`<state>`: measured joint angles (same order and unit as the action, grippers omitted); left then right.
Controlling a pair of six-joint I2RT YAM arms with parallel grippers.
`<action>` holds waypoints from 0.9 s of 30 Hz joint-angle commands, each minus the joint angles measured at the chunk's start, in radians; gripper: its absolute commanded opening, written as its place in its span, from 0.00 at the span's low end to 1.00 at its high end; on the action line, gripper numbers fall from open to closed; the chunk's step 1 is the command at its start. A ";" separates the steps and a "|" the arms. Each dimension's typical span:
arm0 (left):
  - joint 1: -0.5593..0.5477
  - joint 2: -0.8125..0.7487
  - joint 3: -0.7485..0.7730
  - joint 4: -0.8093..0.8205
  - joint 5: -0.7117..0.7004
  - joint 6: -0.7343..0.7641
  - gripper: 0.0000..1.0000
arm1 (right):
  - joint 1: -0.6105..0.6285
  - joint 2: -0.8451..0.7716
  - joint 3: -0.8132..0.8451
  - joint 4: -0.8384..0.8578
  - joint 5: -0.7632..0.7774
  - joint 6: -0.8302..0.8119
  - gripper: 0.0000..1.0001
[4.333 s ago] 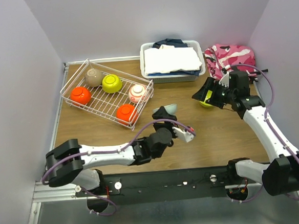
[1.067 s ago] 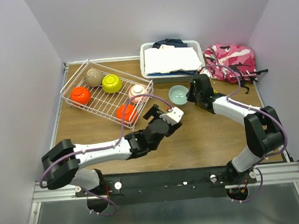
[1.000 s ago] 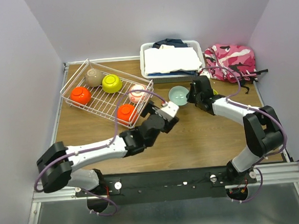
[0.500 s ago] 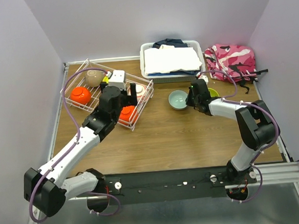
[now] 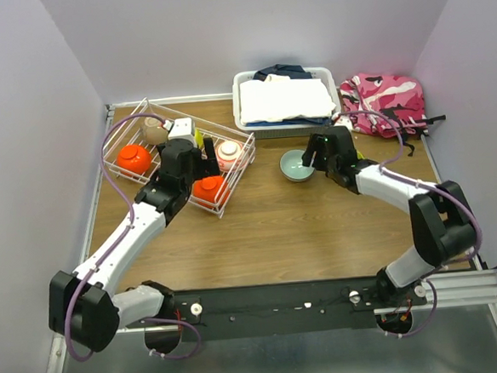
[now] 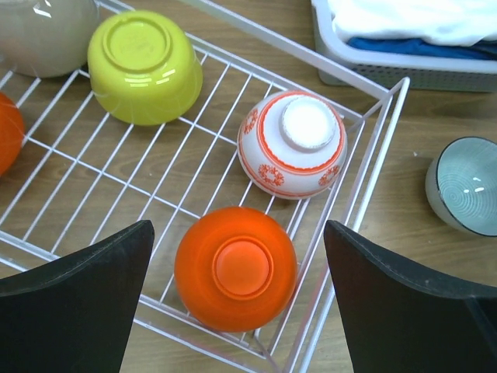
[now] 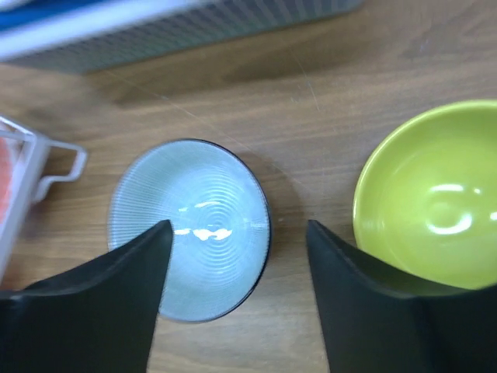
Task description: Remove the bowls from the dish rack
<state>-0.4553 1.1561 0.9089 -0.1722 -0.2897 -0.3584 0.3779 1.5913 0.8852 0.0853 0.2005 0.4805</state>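
Observation:
The white wire dish rack (image 5: 245, 161) holds two upside-down orange bowls (image 5: 133, 158) (image 5: 208, 189), a white-pink bowl (image 5: 227, 154), a taupe bowl (image 6: 43, 31) and a lime-yellow bowl (image 6: 144, 66). My left gripper (image 5: 202, 160) hangs open above the near orange bowl (image 6: 235, 268), one finger on each side, not touching. A pale grey bowl (image 5: 297, 166) stands upright on the table. My right gripper (image 5: 312, 158) is open over that bowl's right rim (image 7: 190, 229). A second lime-yellow bowl (image 7: 435, 210) stands just right of it.
A white plastic bin (image 5: 285, 103) of folded cloth stands at the back, close behind the grey bowl. A pink patterned cloth (image 5: 383, 96) lies at the back right. The rack's right corner (image 7: 39, 171) is near the grey bowl.
The left arm has let go of the pale grey bowl on the table and swung back over the rack. The right gripper has left the lime-yellow bowl and moved left over the grey bowl.

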 commanded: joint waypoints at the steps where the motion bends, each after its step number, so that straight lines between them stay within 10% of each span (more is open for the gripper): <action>1: 0.029 0.048 0.039 -0.049 0.064 -0.069 0.99 | -0.001 -0.145 0.003 -0.028 -0.016 -0.031 0.81; 27: 0.257 0.404 0.220 0.005 0.569 -0.286 0.99 | -0.001 -0.491 -0.176 -0.024 -0.056 -0.079 0.84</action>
<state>-0.2237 1.4723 1.0382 -0.2119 0.1127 -0.6231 0.3779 1.1366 0.7361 0.0586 0.1661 0.4198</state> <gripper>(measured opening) 0.991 0.833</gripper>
